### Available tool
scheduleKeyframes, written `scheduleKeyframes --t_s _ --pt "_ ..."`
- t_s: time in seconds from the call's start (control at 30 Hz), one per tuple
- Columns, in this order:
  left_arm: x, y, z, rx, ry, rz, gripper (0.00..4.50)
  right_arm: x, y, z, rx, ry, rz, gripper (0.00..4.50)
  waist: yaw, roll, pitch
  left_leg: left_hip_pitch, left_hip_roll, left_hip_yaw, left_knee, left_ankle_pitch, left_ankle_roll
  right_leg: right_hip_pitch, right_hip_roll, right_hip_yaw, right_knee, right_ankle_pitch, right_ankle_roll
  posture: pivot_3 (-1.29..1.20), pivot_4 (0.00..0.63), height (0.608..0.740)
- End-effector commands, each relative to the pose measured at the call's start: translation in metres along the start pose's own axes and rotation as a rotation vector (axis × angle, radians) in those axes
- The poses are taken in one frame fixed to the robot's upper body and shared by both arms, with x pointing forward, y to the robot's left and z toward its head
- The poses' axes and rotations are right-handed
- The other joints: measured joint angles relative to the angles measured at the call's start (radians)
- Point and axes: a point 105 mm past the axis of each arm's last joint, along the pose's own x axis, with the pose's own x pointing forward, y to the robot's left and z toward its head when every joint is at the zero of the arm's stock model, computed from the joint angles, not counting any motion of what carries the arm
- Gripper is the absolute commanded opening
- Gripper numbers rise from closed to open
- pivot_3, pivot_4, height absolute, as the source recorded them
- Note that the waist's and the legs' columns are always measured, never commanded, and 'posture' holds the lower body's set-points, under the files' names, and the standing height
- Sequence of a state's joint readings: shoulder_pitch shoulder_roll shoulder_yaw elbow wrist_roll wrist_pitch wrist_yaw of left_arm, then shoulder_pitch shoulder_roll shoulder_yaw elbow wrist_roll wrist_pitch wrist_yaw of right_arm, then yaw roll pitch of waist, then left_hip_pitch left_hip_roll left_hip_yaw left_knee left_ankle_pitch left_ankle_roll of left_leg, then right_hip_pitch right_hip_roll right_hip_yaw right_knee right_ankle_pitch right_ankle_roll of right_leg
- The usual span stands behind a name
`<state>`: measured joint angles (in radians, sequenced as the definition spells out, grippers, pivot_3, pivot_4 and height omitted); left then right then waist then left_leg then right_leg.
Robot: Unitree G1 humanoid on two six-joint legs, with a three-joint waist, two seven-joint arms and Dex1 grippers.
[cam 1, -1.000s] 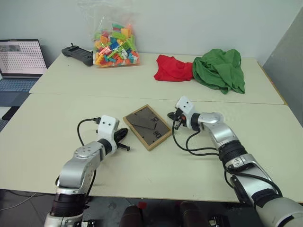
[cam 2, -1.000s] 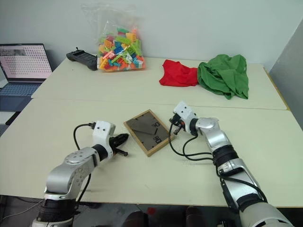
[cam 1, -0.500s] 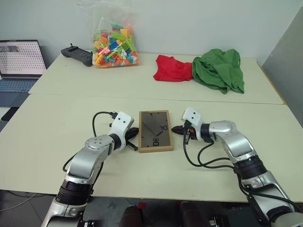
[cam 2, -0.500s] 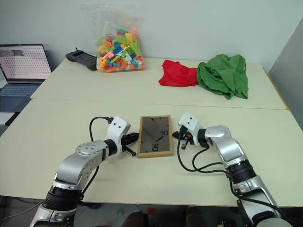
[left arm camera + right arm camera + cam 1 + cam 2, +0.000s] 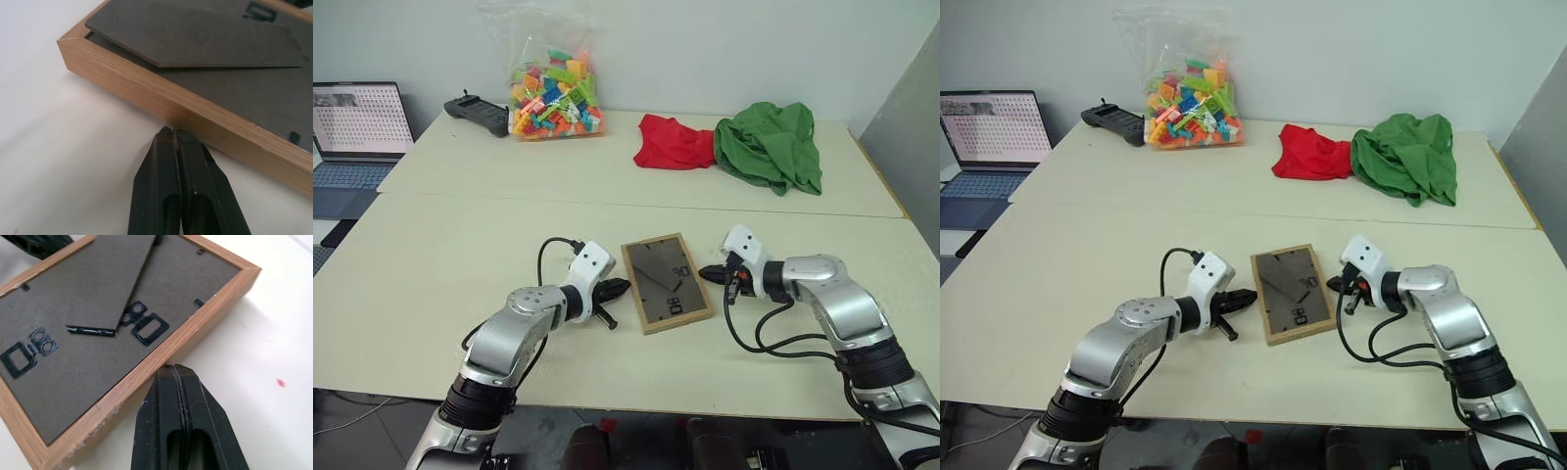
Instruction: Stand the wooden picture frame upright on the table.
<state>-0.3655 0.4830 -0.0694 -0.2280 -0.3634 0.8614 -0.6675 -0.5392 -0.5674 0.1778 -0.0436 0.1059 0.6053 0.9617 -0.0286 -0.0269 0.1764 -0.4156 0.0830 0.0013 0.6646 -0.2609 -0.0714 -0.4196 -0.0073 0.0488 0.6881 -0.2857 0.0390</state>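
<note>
The wooden picture frame [image 5: 667,283] lies flat on the table [image 5: 460,255], dark grey back up, with its fold-out stand folded against the panel [image 5: 98,323]. My left gripper [image 5: 619,287] is shut, and its tip touches the frame's left wooden side [image 5: 195,117]. On the opposite side, my right gripper [image 5: 705,274] is also shut, its tip against the frame's right edge [image 5: 161,355]. Neither gripper holds anything. The frame's picture face is hidden underneath.
On the far half of the table stand a clear bag of colourful bricks [image 5: 553,93] and a black controller [image 5: 476,114]. A red cloth [image 5: 673,142] and a green cloth [image 5: 769,145] lie at the back right. An open laptop [image 5: 357,132] sits off the left edge.
The frame has turned on the table and slid to the right. My left gripper followed it rightward against its side, and my right gripper drew back to the right with it.
</note>
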Motion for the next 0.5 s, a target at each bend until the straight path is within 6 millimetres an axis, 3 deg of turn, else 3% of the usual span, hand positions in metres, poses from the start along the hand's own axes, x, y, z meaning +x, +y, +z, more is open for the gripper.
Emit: scheduleKeyframes --t_s 0.03,0.13,0.27,0.5 --pt "-0.036 0.004 0.029 -0.249 -0.122 -0.158 0.7 -0.002 -0.016 0.013 -0.061 -0.051 -0.024 0.0 -0.006 0.0 0.0 0.0 0.0 0.0 0.0 0.0 0.0 0.0 0.0 0.0 0.0 0.0 0.0 0.0 0.15 0.74" --pt "-0.05 0.0 0.02 -0.445 -0.086 -0.266 1.31 0.007 -0.02 0.01 -0.101 -0.047 -0.019 0.0 -0.006 0.0 0.0 0.0 0.0 0.0 0.0 0.0 0.001 0.0 0.001 0.0 0.0 -0.001 -0.001 0.0 0.15 0.74" --pt "-0.052 0.003 0.003 -0.753 -0.009 -0.311 2.17 0.019 -0.018 0.006 -0.117 -0.04 0.006 0.0 -0.004 0.0 0.0 0.0 0.0 -0.001 0.0 0.0 0.001 0.0 0.0 -0.001 0.0 -0.001 0.0 0.0 0.15 0.74" --pt "-0.038 -0.005 -0.026 -0.938 0.058 -0.311 3.59 0.03 -0.004 -0.002 -0.116 -0.027 0.057 0.0 -0.005 0.002 -0.001 0.001 0.0 -0.001 0.0 0.002 -0.003 0.001 -0.001 -0.001 0.001 -0.001 0.0 0.0 0.15 0.74"
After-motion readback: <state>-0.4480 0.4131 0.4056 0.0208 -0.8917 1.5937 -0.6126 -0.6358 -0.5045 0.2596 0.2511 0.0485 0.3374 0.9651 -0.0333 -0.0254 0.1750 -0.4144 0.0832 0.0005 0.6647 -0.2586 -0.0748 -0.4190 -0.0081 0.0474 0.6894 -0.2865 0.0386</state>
